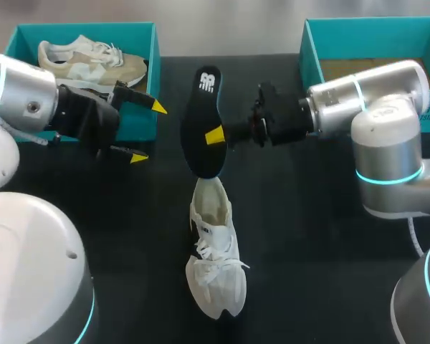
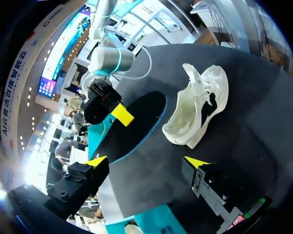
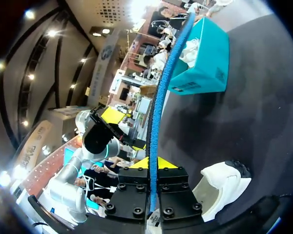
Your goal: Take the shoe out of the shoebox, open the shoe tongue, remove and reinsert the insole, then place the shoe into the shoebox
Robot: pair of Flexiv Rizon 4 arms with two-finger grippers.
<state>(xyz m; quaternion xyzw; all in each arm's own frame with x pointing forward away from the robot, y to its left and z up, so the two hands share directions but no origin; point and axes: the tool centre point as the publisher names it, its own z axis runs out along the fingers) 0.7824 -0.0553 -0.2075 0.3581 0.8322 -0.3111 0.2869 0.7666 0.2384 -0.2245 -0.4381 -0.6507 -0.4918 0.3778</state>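
Right fingers (image 1: pixel 214 135) pinching black insole (image 1: pixel 199 154) with white logo (image 1: pixel 208 80), left fingers (image 1: pixel 158 107) spread, white shoe (image 1: pixel 215 251) nearby

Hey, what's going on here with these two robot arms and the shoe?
The right gripper is shut on the black insole, holding it over the table with one end by the heel of the white shoe. The left gripper hangs open and empty beside the left shoebox, where a beige shoe lies. The insole is out, not yet back in.
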